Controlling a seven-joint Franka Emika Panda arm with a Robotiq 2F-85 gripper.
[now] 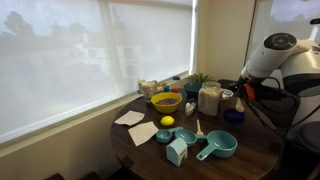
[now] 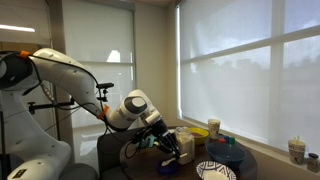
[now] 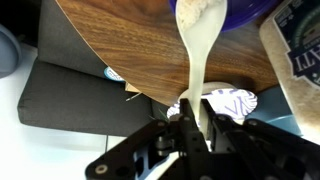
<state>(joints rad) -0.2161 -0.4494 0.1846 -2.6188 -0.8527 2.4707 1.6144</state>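
Note:
My gripper (image 3: pixel 200 112) is shut on the handle of a cream plastic spoon (image 3: pixel 196 50). In the wrist view the handle runs from the jaws up to the spoon's bowl at the top edge. The spoon hangs over the rim of the round wooden table (image 3: pixel 120 40), next to a dark blue bowl (image 3: pixel 250 8). A blue-patterned plate (image 3: pixel 238 100) lies just beyond the fingers. In an exterior view the gripper (image 2: pixel 170 142) hovers low at the table's near side by the patterned plate (image 2: pixel 215 171).
On the table (image 1: pixel 250 160) stand a yellow bowl (image 1: pixel 166 101), a lemon (image 1: pixel 167 122), blue measuring cups (image 1: pixel 217 147), paper napkins (image 1: pixel 135 118), a jar (image 1: pixel 209 99) and a small plant (image 1: pixel 200 80). The labelled jar (image 3: pixel 298 60) stands close on the right. Blinds cover the windows.

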